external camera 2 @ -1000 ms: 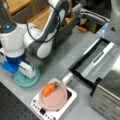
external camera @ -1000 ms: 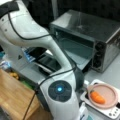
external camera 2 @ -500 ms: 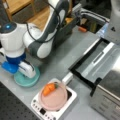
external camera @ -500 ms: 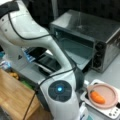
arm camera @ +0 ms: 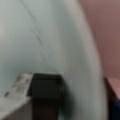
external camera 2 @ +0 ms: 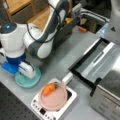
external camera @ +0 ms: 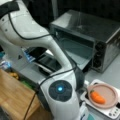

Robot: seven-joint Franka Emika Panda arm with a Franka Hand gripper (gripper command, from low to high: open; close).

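Front view first: we see the arm's white glossy shell filling the frame, blue status light at the joint. The gripper itself is hidden behind the arm body here, low at the bottom edge. The toaster oven (external camera: 87,40) sits toward a front view's top right, brushed metal, door (external camera: 75,53) dropped open. The pink plate (external camera: 103,96) rests on a white induction cooker at bottom right, with an orange carrot (external camera: 97,97) lying on it, long axis slanting from upper left to lower right.

In the front view from the opposite side, the gripper (external camera 2: 28,71) is down on the teal plate (external camera 2: 28,78), at a front view's left, touching or just above its surface (contact not resolvable). The teal plate is round, flat, smooth glaze, sitting on the grey worktop (external camera 2: 62,53). Carrot and pink plate lie just to the right and slightly below the gripper, near but apart; the carrot's green end points toward the top right.

Wrist view: pale teal plate surface (arm camera: 45,37) fills most of the frame, curved rim sweeping down, pink beyond it on the right. One dark gripper finger (arm camera: 46,92) shows at the bottom. We cannot tell whether the gripper is apart or together.
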